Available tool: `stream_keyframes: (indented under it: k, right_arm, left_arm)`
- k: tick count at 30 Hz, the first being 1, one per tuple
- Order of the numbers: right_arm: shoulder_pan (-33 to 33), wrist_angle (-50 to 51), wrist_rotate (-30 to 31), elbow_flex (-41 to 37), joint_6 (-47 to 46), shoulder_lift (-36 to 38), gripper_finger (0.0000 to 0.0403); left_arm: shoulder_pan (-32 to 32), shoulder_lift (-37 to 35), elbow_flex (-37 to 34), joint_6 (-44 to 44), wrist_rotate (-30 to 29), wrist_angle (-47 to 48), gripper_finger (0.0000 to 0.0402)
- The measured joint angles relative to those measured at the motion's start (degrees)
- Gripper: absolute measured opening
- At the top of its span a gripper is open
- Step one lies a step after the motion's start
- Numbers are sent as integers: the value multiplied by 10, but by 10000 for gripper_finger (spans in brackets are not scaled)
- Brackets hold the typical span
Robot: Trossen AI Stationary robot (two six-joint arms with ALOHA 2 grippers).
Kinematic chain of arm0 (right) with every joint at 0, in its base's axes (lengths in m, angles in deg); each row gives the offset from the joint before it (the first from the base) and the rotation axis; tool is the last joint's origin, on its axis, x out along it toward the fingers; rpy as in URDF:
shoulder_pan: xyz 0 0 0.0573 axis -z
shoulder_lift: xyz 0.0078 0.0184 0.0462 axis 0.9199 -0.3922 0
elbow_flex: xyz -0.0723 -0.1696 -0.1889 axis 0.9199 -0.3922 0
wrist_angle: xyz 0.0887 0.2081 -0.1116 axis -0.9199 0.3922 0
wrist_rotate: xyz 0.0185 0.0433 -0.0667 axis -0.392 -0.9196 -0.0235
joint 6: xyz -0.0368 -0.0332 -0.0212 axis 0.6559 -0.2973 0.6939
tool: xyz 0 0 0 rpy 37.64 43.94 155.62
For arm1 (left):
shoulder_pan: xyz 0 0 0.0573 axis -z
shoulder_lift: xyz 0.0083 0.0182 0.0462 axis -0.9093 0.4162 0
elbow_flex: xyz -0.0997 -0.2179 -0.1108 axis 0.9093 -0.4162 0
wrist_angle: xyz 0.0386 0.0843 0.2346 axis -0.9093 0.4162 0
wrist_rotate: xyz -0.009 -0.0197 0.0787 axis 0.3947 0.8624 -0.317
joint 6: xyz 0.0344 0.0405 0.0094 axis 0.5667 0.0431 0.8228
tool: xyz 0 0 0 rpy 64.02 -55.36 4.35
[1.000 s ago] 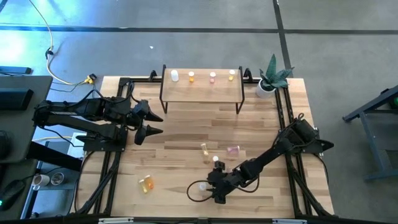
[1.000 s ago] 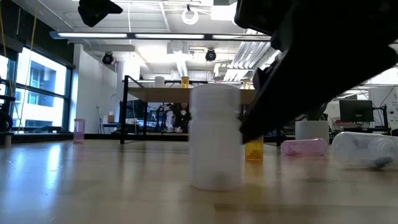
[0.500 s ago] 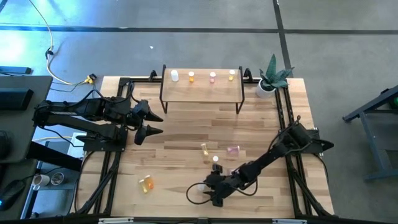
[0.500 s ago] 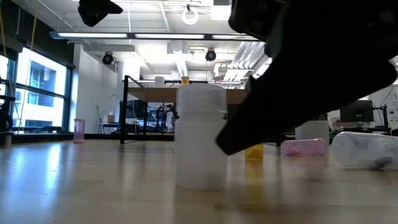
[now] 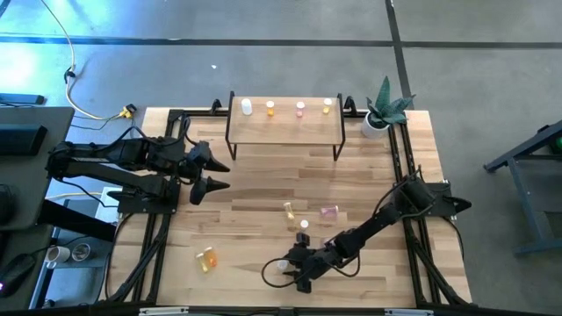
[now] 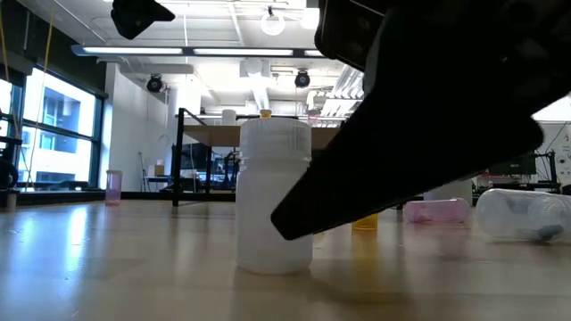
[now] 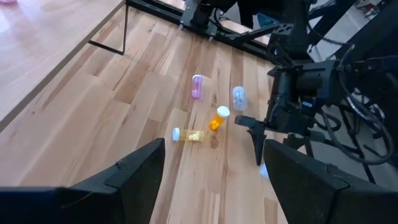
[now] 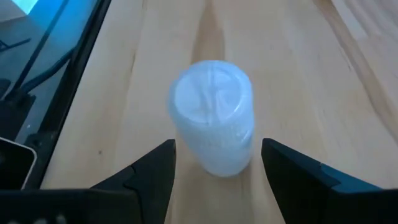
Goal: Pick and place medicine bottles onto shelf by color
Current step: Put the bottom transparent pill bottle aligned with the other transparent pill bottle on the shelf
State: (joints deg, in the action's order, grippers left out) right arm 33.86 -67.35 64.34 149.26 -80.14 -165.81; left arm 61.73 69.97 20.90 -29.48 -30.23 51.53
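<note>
Now, right gripper (image 8: 214,186): spread wide, straddling the upright white bottle (image 8: 213,116) near the table's front edge, ready to close.
Left gripper (image 5: 213,173): open, parked far left.

A: What stands around the white bottle (image 5: 283,263)?

B: The right gripper (image 5: 291,274) is low at it, fingers spread, one either side. Toward the shelf (image 5: 285,128) are an orange bottle (image 5: 304,226), a yellow one (image 5: 288,211) and a pink one (image 5: 329,211), close together.

A: And free room?

B: Bare wood between that cluster and the shelf. The left gripper (image 5: 219,174) hangs well apart, an orange bottle (image 5: 206,258) lying nearer.
</note>
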Motion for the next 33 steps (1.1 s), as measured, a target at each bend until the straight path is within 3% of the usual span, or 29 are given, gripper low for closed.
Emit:
stream_keyframes:
  k: [12,23,33]
  right_arm:
    - [17,-14,-8,0,16,0,226]
    - [23,-19,-38,0,12,0,145]
    - [34,-6,-59,17,-40,5,135]
  left_arm:
    - [0,0,0,12,0,2,264]
    - [0,0,0,12,0,2,263]
    - [0,0,0,8,12,2,262]
